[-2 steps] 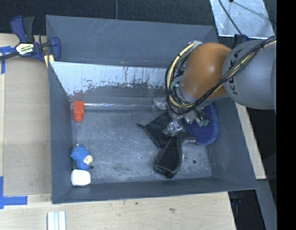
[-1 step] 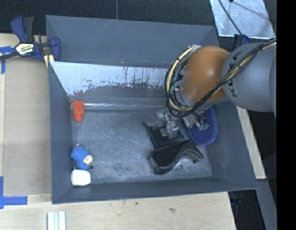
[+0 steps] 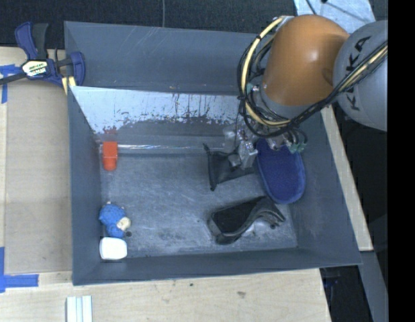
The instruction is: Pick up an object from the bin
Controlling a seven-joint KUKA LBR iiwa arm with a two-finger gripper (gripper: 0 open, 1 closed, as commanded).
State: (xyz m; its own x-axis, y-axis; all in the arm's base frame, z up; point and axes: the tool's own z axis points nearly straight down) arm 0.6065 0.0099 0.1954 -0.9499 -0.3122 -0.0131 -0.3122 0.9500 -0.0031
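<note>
tool [image 3: 225, 169] right of bin [image 3: 154, 52] centre | just beside blue oval pad [image 3: 285, 177] | black curved piece [image 3: 242, 221] near | grip: cannot tell

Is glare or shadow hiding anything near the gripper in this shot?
Camera view: the far wall of the bin carries a bright sheen, reaching right up to the gripper. Camera view: the floor around it is evenly lit, with soft shadow under the black curved piece. Camera view: the cables and gripper fittings overhang the top of the blue oval pad.
</note>
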